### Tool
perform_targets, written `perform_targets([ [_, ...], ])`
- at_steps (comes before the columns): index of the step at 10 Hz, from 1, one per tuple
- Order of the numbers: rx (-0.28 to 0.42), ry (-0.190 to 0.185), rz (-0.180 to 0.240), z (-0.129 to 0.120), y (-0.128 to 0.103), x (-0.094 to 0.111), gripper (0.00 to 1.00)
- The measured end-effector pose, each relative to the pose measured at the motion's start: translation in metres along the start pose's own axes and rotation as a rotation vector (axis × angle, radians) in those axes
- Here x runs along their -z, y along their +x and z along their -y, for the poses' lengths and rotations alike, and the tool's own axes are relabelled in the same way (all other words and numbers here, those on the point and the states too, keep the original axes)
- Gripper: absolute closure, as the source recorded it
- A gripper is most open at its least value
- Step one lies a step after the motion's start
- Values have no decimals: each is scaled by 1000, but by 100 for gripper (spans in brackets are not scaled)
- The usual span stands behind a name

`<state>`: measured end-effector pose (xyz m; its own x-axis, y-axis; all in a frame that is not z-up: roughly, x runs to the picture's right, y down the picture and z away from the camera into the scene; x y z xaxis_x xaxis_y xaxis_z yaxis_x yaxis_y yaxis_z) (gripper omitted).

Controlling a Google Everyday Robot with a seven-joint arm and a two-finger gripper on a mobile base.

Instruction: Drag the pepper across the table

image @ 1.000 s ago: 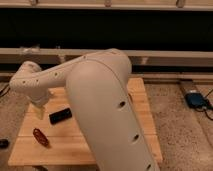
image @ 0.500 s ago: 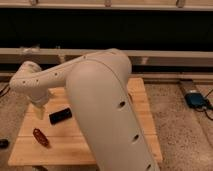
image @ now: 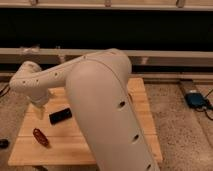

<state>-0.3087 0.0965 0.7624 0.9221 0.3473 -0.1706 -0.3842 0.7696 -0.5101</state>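
The dark-red pepper [image: 41, 137] lies on the light wooden table [image: 140, 107] near its front left corner. My white arm reaches across the table from the right foreground and hides most of the tabletop's middle. My gripper [image: 39, 111] hangs below the wrist over the table's left side, behind the pepper and a short way off it, not touching it. It holds nothing that I can see.
A black rectangular block [image: 60, 116] lies on the table just right of the gripper, behind and to the right of the pepper. A blue object [image: 195, 99] sits on the floor at the right. A dark object [image: 4, 144] is on the floor at the left edge. A dark wall runs behind.
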Motion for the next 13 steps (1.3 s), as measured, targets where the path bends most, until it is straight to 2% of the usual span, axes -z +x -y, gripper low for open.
perform_targets([
  [11, -2, 1, -7, -2, 3, -2, 20],
  [13, -26, 3, -23, -23, 17, -9, 20],
])
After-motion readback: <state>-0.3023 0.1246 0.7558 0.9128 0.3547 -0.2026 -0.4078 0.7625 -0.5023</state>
